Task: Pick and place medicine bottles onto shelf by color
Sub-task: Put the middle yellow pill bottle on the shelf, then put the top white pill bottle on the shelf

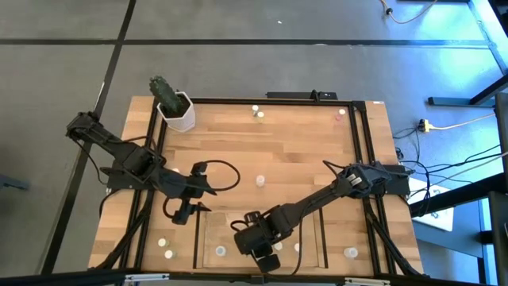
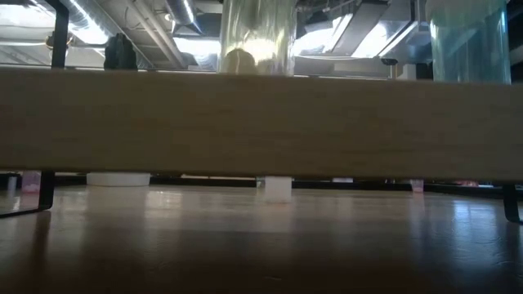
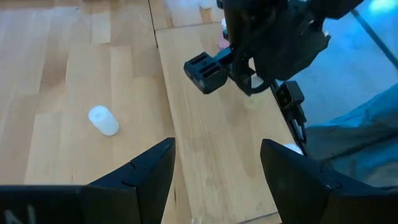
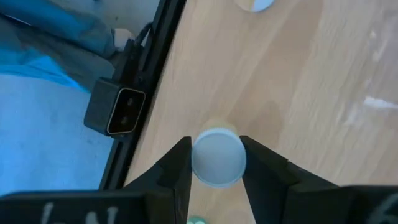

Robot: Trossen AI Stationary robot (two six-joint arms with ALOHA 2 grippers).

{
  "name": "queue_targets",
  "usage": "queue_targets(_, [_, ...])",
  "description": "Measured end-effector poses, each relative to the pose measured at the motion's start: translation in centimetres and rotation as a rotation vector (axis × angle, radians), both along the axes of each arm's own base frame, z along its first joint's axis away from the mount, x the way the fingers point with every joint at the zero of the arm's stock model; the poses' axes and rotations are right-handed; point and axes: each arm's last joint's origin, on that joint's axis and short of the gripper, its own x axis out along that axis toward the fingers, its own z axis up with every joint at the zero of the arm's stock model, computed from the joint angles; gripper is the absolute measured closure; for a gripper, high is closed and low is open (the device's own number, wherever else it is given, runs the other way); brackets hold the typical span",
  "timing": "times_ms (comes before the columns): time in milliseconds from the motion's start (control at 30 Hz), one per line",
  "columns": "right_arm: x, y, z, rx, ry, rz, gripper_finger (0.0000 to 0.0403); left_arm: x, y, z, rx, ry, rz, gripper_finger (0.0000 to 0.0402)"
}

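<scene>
Medicine bottle (image 4: pixel 217 157): pale cap, clamped between the right gripper's (image 4: pixel 216 163) fingers, over the shelf (image 1: pixel 208 230) at the tabletop's near edge.
Left gripper (image 3: pixel 216 168): jaws apart, empty, over the shelf's left edge.
Loose bottle (image 3: pixel 103 120): upright on the tabletop, beside the shelf.
Only the right wrist view shows the grip.

Cool blue light washes the floor (image 1: pixel 476 48) at 2 o'clock in the high view. Low view dim, backlit by ceiling lights (image 2: pixel 188 16); near table (image 2: pixel 261 253) blurred, with glare streaks.
</scene>
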Motion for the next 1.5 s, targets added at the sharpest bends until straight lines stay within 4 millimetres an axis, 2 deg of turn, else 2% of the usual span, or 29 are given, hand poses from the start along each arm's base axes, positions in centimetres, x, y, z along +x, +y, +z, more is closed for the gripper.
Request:
queue_targets(733, [0.00,0.00,0.05,0.005,0.000,0.005,0.0261,0.20,-0.12,0.31,-0.017,-0.036,-0.003,0.0171])
queue_targets(1233, [0.08,0.04,0.11,0.006,-0.015,0.019,0.0211,0.20,-0.12,0.31,-0.017,-0.036,-0.004,0.0171])
queue_targets(1500, [0.09,-0.27,0.15,-0.005,-0.008,0.011,0.0207,0.20,-0.12,0.31,-0.017,-0.036,-0.003,0.0171])
